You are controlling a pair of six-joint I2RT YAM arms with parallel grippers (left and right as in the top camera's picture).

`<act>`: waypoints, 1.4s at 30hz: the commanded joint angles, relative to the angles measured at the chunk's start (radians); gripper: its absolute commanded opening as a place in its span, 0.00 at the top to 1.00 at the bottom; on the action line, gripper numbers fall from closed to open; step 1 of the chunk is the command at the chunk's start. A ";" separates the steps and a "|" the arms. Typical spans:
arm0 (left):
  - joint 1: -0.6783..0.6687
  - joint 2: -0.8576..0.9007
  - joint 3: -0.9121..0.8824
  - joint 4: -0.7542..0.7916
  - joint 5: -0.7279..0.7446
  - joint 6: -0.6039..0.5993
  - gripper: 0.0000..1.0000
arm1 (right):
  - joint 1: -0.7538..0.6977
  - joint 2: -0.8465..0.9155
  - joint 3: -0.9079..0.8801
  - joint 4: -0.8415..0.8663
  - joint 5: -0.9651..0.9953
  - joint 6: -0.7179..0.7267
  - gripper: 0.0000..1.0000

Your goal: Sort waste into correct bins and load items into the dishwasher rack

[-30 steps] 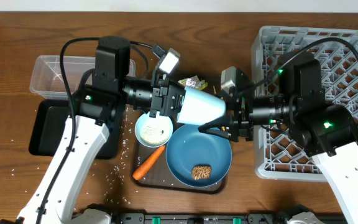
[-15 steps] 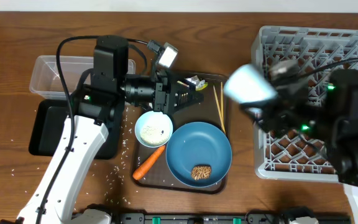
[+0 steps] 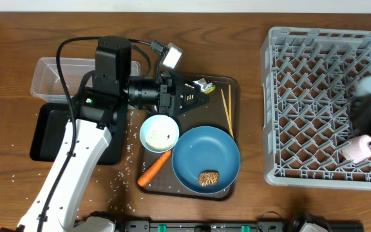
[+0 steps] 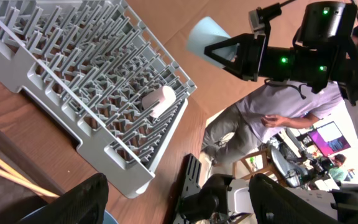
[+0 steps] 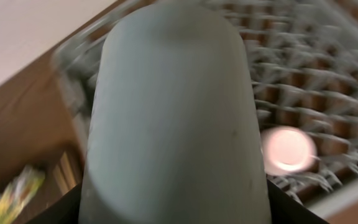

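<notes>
Over rack (image 5: 303, 56), light-blue cup (image 5: 173, 112) lengthwise along right gripper (image 5: 173, 208) (mouth outward).

The left arm (image 3: 69, 166), left of the brown tray (image 3: 214, 113), has a long white link below black motor housings. A black cable (image 3: 63, 46) loops over its top joint, a small green light (image 3: 90, 100) glows on one housing, and a pale camera block (image 3: 171, 57) sits beside the black left pincer (image 3: 201, 95). The right arm (image 4: 297, 53) is black with green lights.

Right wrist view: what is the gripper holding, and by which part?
The small light-blue cup, with the right gripper clamping its sides at the narrower end.
</notes>
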State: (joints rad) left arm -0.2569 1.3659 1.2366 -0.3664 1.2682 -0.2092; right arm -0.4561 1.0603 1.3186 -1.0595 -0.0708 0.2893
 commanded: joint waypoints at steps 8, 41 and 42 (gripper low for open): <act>0.005 -0.005 0.011 -0.008 -0.004 0.005 0.26 | -0.296 0.165 0.008 -0.006 0.023 0.224 0.52; 0.005 -0.005 0.011 -0.040 -0.005 0.005 0.26 | -0.629 0.620 0.010 0.122 -0.422 0.273 0.01; 0.005 -0.005 0.011 -0.040 -0.005 0.005 0.25 | -0.634 0.615 0.010 0.134 -0.470 0.269 0.01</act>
State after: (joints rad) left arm -0.2569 1.3659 1.2366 -0.4057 1.2675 -0.2092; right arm -1.0664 1.6878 1.3190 -0.9405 -0.4080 0.5659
